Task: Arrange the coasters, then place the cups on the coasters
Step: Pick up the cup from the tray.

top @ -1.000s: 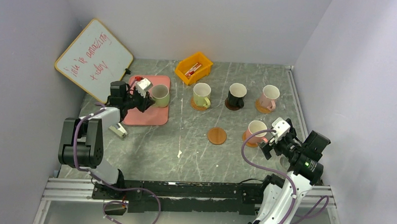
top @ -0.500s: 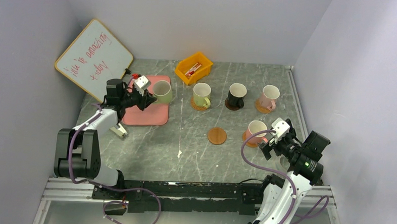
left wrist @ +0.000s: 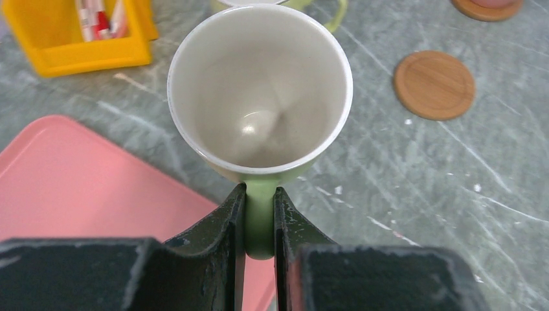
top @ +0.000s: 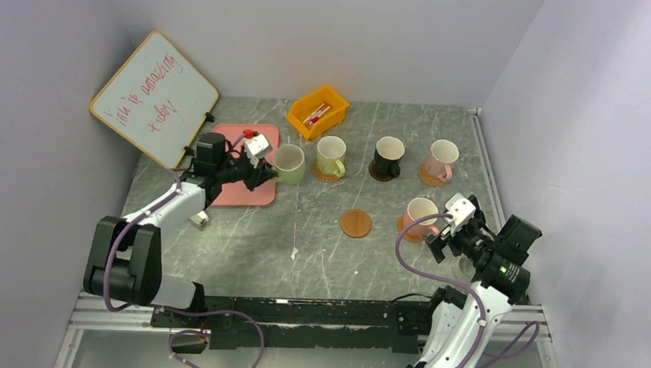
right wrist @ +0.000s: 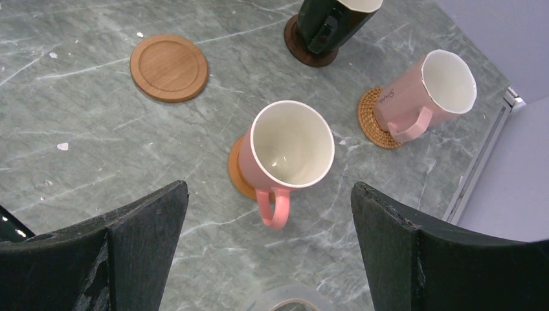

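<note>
My left gripper [left wrist: 260,202] is shut on the handle of a pale green cup [left wrist: 259,97], holding it upright above the table just past the right edge of the pink tray [top: 239,187]. In the top view this cup [top: 289,163] hangs left of a second green cup [top: 331,157], which stands on a coaster. A black cup [top: 387,157] and a pink cup [top: 442,161] also stand on coasters in the back row. A bare orange-brown coaster [top: 355,223] lies nearer. My right gripper [right wrist: 268,191] is open, just to the right of another pink cup [right wrist: 291,146] on its coaster.
A yellow bin [top: 317,111] with small items sits at the back. A whiteboard [top: 154,98] leans against the left wall. A small grey-white object [top: 195,219] lies below the left arm. A metal rail [top: 480,166] runs along the table's right edge.
My left gripper has carried the green cup to the right, from over the pink tray to just past its right edge. The right arm has not moved.
</note>
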Robot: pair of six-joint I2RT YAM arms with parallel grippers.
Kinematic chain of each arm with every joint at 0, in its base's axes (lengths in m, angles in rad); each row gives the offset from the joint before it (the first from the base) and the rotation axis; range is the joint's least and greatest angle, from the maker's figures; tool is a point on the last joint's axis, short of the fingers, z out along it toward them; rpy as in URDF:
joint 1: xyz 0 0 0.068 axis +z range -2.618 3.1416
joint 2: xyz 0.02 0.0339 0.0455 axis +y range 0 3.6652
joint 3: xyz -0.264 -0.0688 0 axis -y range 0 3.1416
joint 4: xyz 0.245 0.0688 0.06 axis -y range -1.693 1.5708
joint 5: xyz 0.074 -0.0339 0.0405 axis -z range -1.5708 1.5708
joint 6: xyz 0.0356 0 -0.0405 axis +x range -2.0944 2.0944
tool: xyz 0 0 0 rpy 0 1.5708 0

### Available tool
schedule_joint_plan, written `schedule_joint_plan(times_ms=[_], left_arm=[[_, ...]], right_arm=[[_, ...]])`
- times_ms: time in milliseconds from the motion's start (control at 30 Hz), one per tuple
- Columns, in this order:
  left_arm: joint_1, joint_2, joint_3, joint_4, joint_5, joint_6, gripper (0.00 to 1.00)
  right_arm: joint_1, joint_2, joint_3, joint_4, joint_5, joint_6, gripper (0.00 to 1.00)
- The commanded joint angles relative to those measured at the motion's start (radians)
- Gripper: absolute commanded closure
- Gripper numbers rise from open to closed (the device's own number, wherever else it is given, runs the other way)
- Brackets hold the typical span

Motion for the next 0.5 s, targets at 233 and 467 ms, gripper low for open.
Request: schedule_joint_plan(times_ms=[233,467], left_arm=[[-0.175,-0.063,0.12,-0.029,0.035,0.051,0.95],[-0.277,-0.032,0.17,-0.068,0.015,0.074,0.95]], right_arm=[[-0.01,-0.011,0.0,0.004,-0.036,-0.021,0.0],[-0.012,-0.01,0.001,0.005,-0.036,-0.018,0.0]])
